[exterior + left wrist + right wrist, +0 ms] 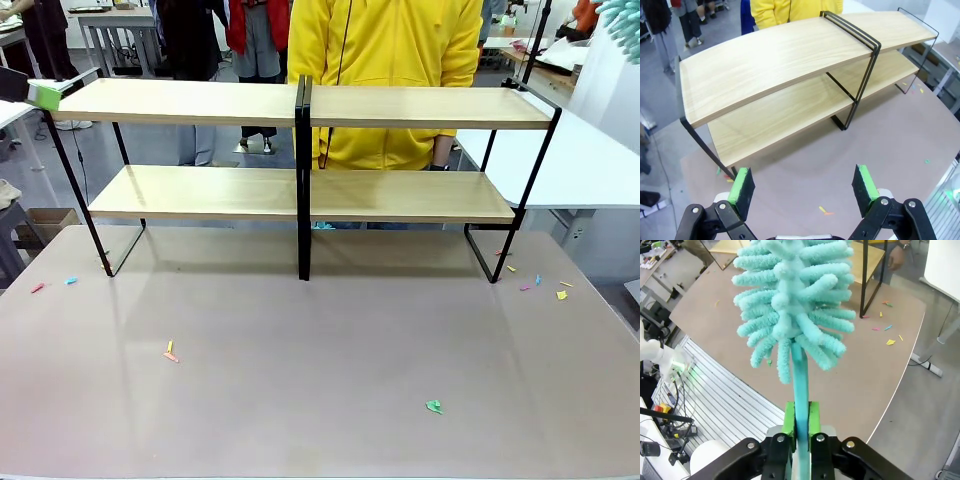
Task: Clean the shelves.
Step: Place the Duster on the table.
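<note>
The shelves (pixel 300 105) stand across the far half of the brown table, two light-wood boards in a thin black frame with a central post. My left gripper (pixel 40 95) hovers at the upper board's left end. In the left wrist view it (pixel 804 185) is open, with nothing between its green pads, looking down on the shelves (pixel 775 60). My right gripper (pixel 801 426) is shut on the handle of a fluffy teal duster (pixel 795 295), held above the table's right edge. The duster's tip (pixel 625 20) shows at the top right of the front view.
Small coloured paper scraps lie on the table (pixel 300 420): orange (pixel 170 352), green (pixel 434 406), several by the right frame leg (pixel 540 285), some at the left (pixel 50 285). A person in a yellow top (pixel 385 60) stands behind the shelves. A white table (pixel 580 160) adjoins at right.
</note>
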Robot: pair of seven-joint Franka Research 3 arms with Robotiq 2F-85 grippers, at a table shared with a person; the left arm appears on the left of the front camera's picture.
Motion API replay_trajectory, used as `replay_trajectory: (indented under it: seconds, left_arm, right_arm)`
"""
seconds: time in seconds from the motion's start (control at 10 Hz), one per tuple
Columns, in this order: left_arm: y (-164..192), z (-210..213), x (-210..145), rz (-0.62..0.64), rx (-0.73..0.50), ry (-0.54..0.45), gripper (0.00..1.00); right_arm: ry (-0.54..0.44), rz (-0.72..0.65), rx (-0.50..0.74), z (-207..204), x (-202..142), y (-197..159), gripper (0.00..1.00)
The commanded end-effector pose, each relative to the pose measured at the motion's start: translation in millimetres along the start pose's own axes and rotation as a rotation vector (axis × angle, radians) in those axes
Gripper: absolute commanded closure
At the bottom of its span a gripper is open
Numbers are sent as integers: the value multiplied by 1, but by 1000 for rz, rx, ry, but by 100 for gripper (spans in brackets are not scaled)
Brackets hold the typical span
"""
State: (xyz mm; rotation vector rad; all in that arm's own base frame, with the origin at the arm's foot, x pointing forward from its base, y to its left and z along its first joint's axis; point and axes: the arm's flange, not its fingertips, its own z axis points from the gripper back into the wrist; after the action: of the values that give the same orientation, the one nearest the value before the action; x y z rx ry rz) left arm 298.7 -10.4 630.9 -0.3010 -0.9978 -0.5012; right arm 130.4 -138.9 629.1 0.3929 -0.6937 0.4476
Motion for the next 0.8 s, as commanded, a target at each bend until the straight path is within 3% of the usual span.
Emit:
replay_trajectory:
  seconds: [0.0, 0.1, 0.3, 0.4, 0.7]
  left_arm:
    - [0, 0, 0, 0, 0, 0, 0]
    - [-8, -16, 10, -2, -238, 51, 0]
    - [-20, -63, -17, 196, -571, 268, 0]
    - [-13, -71, -57, 410, -622, 338, 0]
    - [-31, -109, -190, 893, -712, 578, 0]
  right_arm:
    - [-10, 27, -11, 5, -9, 6, 88]
    - [0, 0, 0, 0, 0, 0, 88]
    - [183, 278, 150, -83, 23, 31, 88]
    - [282, 361, 231, -133, 28, 43, 88]
    - [500, 462, 249, -260, 24, 67, 88]
